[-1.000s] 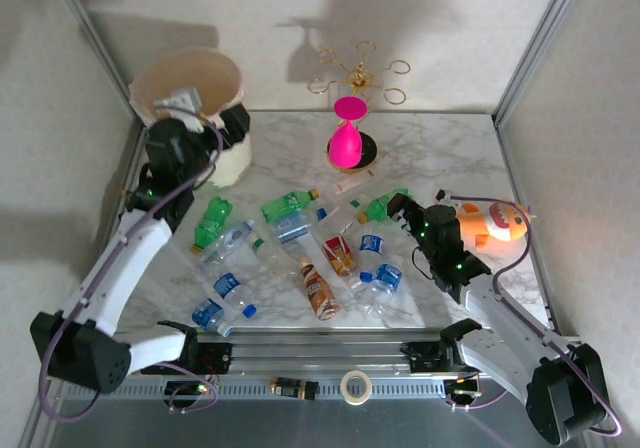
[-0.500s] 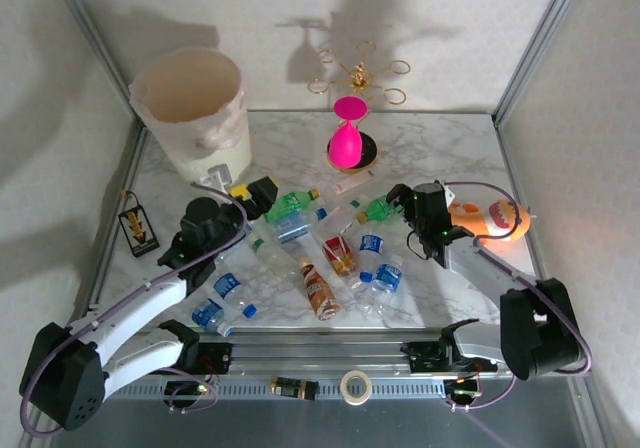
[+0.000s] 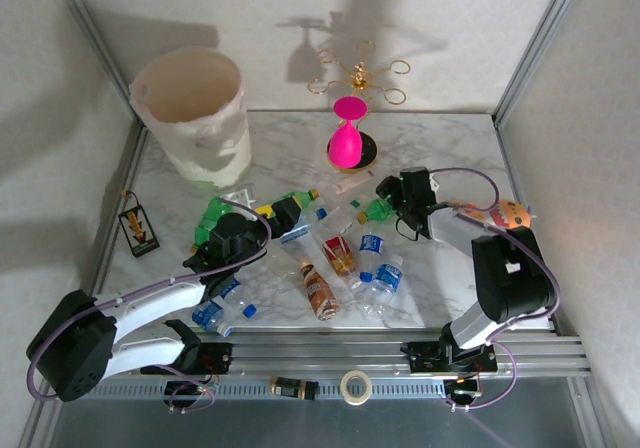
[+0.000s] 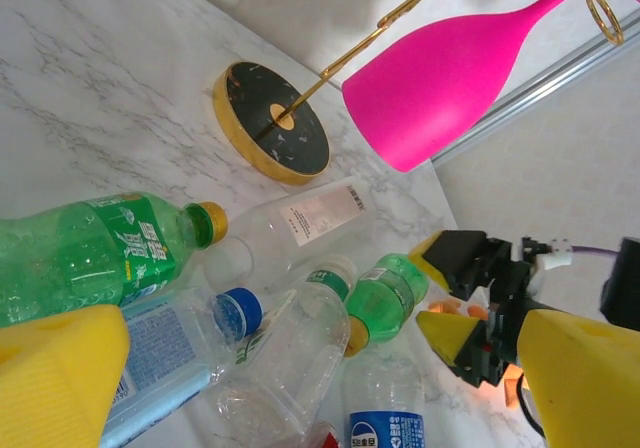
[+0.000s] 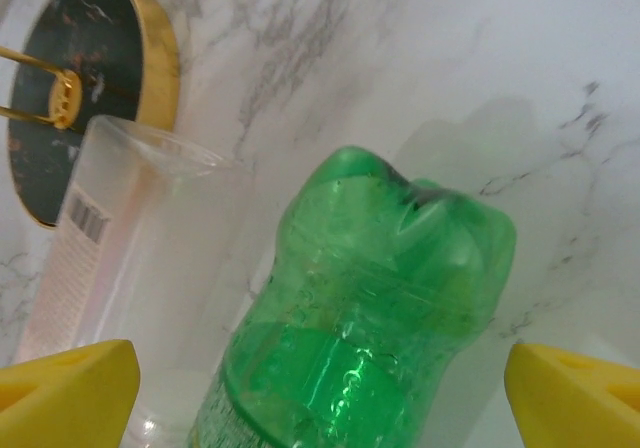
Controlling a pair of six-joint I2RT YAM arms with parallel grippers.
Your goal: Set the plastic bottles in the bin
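Green plastic is sitting right between the fingers of my right gripper (image 5: 318,383). It is a small green bottle (image 5: 370,298), lying on the marble table (image 5: 560,88). My yellow pads (image 5: 65,388) are standing wide apart, one on each side of it, and are gripping nothing.

I am guessing it is empty, so it is very light, thin and slippery. It may squash or roll. I am thinking its round middle is the best place to pinch, and gently.

Just beside it, a clear labelled bottle (image 5: 130,238) is lying.

My left gripper (image 4: 320,368) is gaping wide too, and it is empty. A blue-capped bottle (image 4: 170,343) and a crumpled clear bottle (image 4: 290,363) are lying just ahead of it.

The bin (image 3: 215,148) is standing near that gripper, off to its left, close to the nearest bottles.
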